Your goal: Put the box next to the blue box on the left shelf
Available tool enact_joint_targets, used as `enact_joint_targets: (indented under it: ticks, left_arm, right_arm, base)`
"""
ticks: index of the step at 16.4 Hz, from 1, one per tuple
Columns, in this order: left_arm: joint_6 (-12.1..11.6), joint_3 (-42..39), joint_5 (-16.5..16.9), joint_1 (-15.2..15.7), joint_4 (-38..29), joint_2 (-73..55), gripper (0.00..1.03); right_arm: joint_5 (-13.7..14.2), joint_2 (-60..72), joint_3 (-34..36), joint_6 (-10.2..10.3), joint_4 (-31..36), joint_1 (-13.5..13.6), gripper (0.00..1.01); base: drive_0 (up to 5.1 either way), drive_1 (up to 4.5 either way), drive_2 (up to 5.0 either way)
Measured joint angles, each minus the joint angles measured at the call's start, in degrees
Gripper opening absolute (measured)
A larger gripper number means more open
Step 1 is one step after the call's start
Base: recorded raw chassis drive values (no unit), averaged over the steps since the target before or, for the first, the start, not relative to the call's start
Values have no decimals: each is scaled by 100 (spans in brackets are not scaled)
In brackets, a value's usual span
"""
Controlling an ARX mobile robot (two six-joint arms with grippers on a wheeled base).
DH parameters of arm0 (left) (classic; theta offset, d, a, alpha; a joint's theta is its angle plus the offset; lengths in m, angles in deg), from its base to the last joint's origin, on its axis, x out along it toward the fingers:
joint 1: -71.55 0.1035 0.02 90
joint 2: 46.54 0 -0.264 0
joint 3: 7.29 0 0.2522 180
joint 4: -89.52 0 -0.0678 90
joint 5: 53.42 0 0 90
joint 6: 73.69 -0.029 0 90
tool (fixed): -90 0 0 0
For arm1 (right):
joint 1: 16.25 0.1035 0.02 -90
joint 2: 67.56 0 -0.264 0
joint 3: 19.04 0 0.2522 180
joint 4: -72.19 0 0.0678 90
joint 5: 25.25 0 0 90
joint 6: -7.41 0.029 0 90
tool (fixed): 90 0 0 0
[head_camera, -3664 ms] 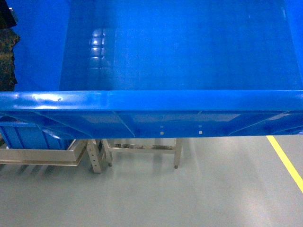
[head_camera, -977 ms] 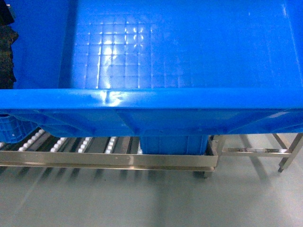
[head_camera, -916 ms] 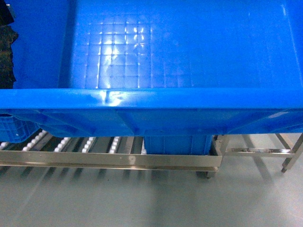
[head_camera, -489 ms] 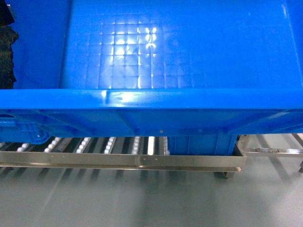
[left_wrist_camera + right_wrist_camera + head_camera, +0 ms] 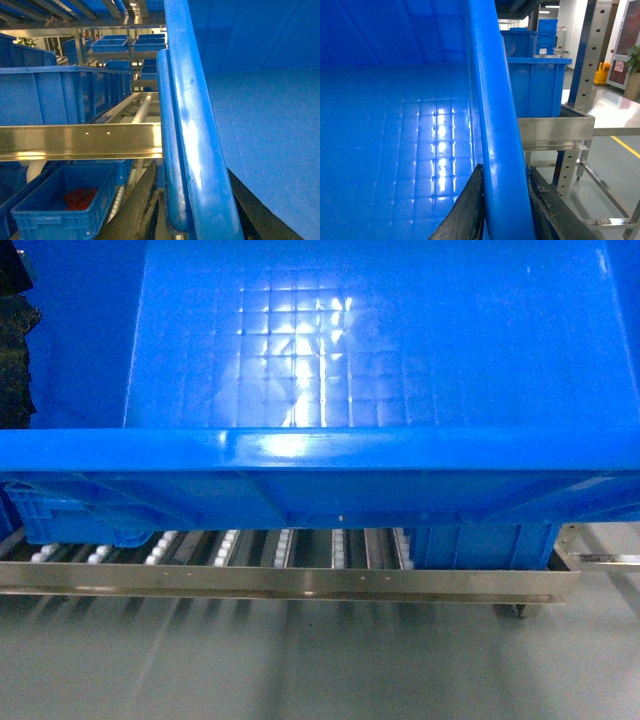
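Note:
The box (image 5: 380, 350), a big open blue crate with a grid floor, fills the upper head view, held up between both arms. My left gripper (image 5: 195, 220) is shut on its left rim (image 5: 185, 125), one dark finger (image 5: 142, 210) outside the wall and one inside. My right gripper (image 5: 505, 215) is shut on the right rim (image 5: 492, 100) in the same way. Below the crate's near wall lies the left shelf (image 5: 300, 583) with white rollers (image 5: 228, 545). One blue box (image 5: 60, 520) stands on it at the left and another (image 5: 480, 545) at the right, with bare rollers between them.
The left wrist view shows the shelf's steel front rail (image 5: 80, 142), a blue box (image 5: 60, 95) on it, and a lower bin (image 5: 65, 200) holding something red. The right wrist view shows a steel frame (image 5: 555, 130), a perforated post (image 5: 585, 50) and a yellow floor line (image 5: 625, 147).
The roller shelf and its right-hand blue box have slid rightward in the head view. The stretch of bare rollers now lies under the crate's middle. Both grips are unchanged.

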Motion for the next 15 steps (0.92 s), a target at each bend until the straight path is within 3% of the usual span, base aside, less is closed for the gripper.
enact_joint_targets:
  ticks: [9, 15]
  left_arm:
    - [-4, 0, 0, 0, -9, 0, 29]
    - [-4, 0, 7, 22, 4, 0, 29]
  right_arm:
    - [-2, 0, 0, 0, -4, 0, 17]
    - [9, 0, -2, -9, -9, 35, 17]
  base:
    - [-495, 245, 245]
    - [-6, -6, -6]
